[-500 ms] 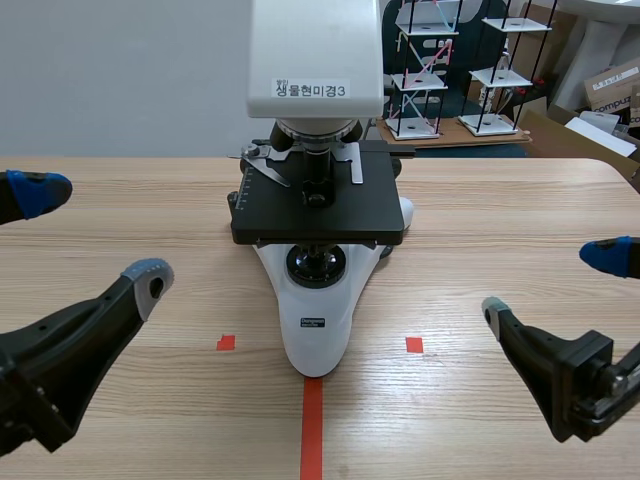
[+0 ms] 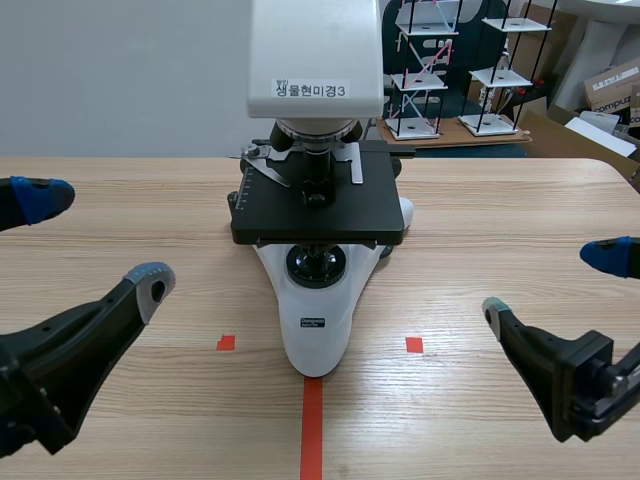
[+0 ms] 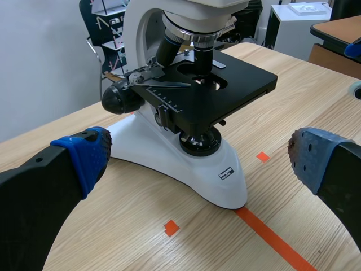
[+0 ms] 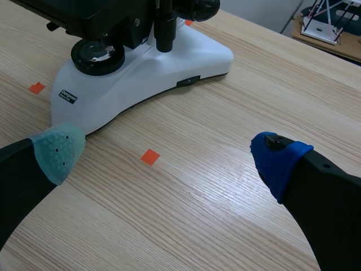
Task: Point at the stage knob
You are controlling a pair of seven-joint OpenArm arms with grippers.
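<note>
The left gripper (image 2: pixel 95 238) hung low over the pale wood-grain table (image 2: pixel 500 220), its thick black fingers spread wide and released, nothing between them. Their tips carried soft dotted pads (image 3: pixel 84 155), blue in the left wrist view. At the middle stood the microscope (image 2: pixel 315 330): a smooth white base tapering to a rounded nose, a flat matte-black square stage (image 2: pixel 318 215) with a ruled scale along one edge, and a boxy white head bearing a printed label (image 2: pixel 311 90). An orange-red tape line (image 2: pixel 312 430) ran up to the base's nose. The stage knob (image 4: pixel 165 28), a slim black cylinder, hung down beneath the stage on the side nearer the right arm, well apart from both grippers. The right gripper (image 2: pixel 552 284) also sat low with fingers released and apart, one pad pale green (image 4: pixel 56 149), the other blue (image 4: pixel 276 158).
</note>
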